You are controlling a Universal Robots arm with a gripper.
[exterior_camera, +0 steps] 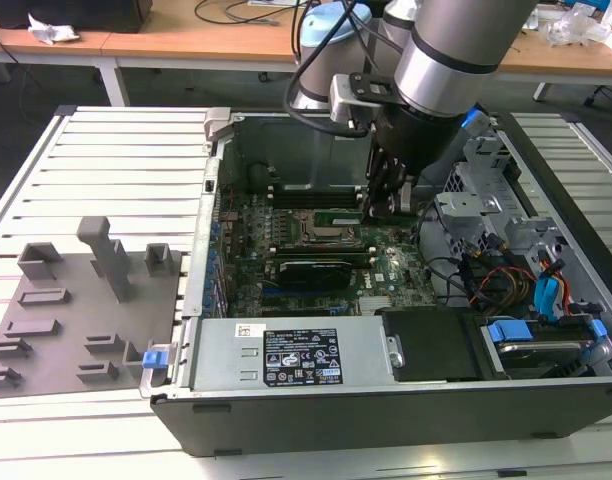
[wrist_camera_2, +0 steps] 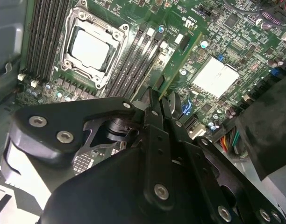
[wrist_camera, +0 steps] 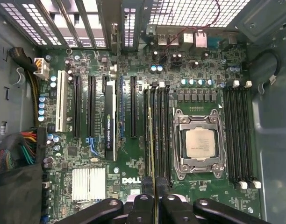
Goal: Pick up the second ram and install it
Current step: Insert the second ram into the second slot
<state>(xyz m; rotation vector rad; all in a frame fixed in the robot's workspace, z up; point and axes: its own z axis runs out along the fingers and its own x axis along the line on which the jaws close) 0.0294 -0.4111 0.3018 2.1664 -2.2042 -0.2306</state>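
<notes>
My gripper [exterior_camera: 384, 205] hangs inside the open computer case [exterior_camera: 286, 420], shut on one end of the second ram [exterior_camera: 338, 214]. The ram is a thin green strip. In the second wrist view it [wrist_camera_2: 180, 51] runs out from between my black fingers [wrist_camera_2: 152, 109] over the motherboard. In the first wrist view I see it edge-on [wrist_camera: 152, 140], lined up along the black memory slots [wrist_camera: 160, 135] beside the silver processor socket [wrist_camera: 199, 142]. My gripper [wrist_camera: 154, 198] sits at that strip's near end. I cannot tell whether the ram touches a slot.
A black expansion card [wrist_camera: 110, 121] stands in its slot beyond the memory slots. A second bank of memory slots [wrist_camera: 239, 135] lies on the socket's other side. Cable bundles [exterior_camera: 486, 280] and drive bays fill the exterior view's right. A grey parts holder [exterior_camera: 76, 300] lies at its left.
</notes>
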